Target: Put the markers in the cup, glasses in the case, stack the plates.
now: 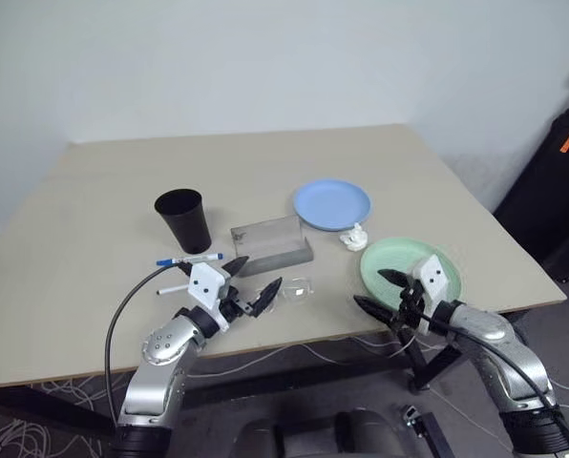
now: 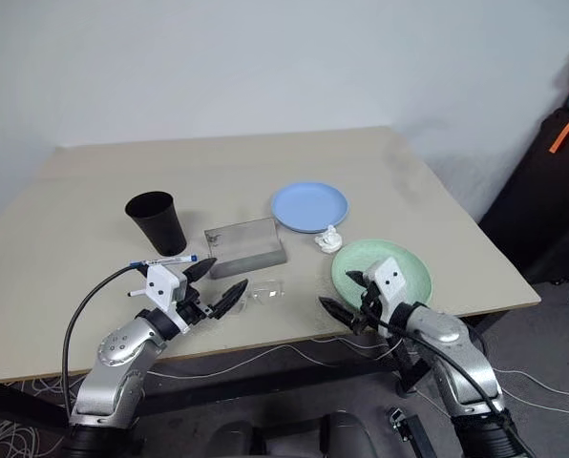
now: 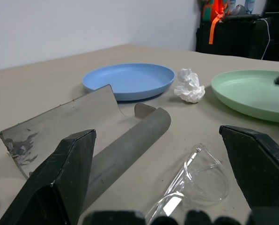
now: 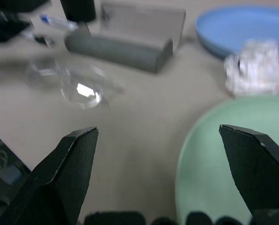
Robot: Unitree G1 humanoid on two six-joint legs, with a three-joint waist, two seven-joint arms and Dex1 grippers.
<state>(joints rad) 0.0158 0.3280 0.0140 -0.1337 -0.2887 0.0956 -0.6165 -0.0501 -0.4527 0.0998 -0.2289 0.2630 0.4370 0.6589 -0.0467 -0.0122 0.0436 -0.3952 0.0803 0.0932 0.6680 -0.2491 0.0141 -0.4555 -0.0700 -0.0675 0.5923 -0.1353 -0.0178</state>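
Left wrist view: my left claw [image 3: 160, 180], fingers spread and empty, frames the clear-framed glasses [image 3: 191, 180] lying beside the open grey box-shaped case [image 3: 90, 133]; my right claw [image 1: 391, 291] gapes at the mint-green round plate [image 1: 399, 260].

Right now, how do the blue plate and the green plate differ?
The blue plate is light blue and lies farther back on the table, behind the white wad; the green plate is mint green and lies at the near edge, under the open right pincer. The blue plate has nothing over it. Both are round, shallow, similar in size, and not yet stacked.
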